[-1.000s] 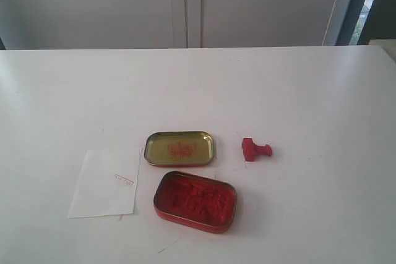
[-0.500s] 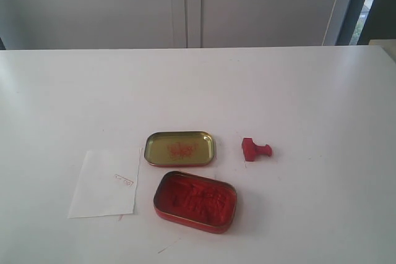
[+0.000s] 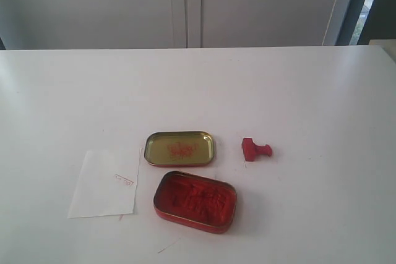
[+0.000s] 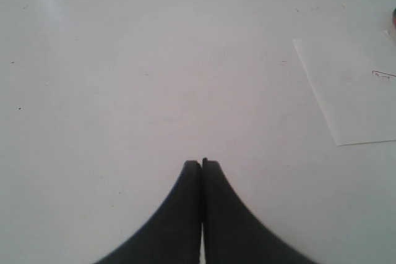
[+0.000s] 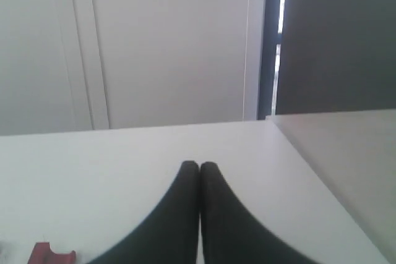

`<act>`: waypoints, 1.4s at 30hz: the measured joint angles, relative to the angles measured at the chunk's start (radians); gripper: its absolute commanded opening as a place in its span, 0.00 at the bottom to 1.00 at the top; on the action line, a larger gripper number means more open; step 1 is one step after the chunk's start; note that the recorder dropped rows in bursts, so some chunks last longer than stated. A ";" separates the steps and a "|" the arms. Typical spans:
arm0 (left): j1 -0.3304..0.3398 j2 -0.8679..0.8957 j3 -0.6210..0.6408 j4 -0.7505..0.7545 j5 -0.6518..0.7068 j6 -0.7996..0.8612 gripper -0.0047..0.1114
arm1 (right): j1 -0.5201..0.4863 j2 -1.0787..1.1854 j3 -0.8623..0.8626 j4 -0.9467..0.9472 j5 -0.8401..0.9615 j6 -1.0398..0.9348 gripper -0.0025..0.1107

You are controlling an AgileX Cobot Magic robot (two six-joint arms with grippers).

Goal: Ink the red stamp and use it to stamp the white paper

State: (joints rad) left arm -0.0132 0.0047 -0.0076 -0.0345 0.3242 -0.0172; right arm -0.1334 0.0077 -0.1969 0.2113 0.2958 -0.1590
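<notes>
The red stamp lies on its side on the white table, right of the tins; a corner of the red stamp also shows in the right wrist view. The white paper lies flat at the left with a faint red mark, and the white paper reaches the edge of the left wrist view. My left gripper is shut and empty over bare table. My right gripper is shut and empty, apart from the stamp. Neither arm shows in the exterior view.
A rectangular red tin of ink paste sits open near the front, with its gold-lined lid just behind it. The table's right edge runs close to my right gripper. Grey cabinet doors stand behind the table.
</notes>
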 measured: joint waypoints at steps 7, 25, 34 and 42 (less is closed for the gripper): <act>0.000 0.000 0.000 0.000 0.000 0.000 0.04 | 0.000 0.000 0.047 0.000 0.041 0.000 0.02; 0.000 0.000 0.000 0.000 0.000 0.000 0.04 | 0.000 0.000 0.051 0.000 0.065 0.000 0.02; 0.000 0.000 0.000 0.000 0.000 0.000 0.04 | 0.000 0.000 0.051 0.000 0.068 0.002 0.02; 0.000 0.000 0.000 0.000 0.000 0.000 0.04 | 0.000 0.000 0.051 0.000 0.068 0.002 0.02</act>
State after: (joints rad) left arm -0.0132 0.0047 -0.0076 -0.0345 0.3242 -0.0172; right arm -0.1334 0.0077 -0.1456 0.2113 0.3638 -0.1572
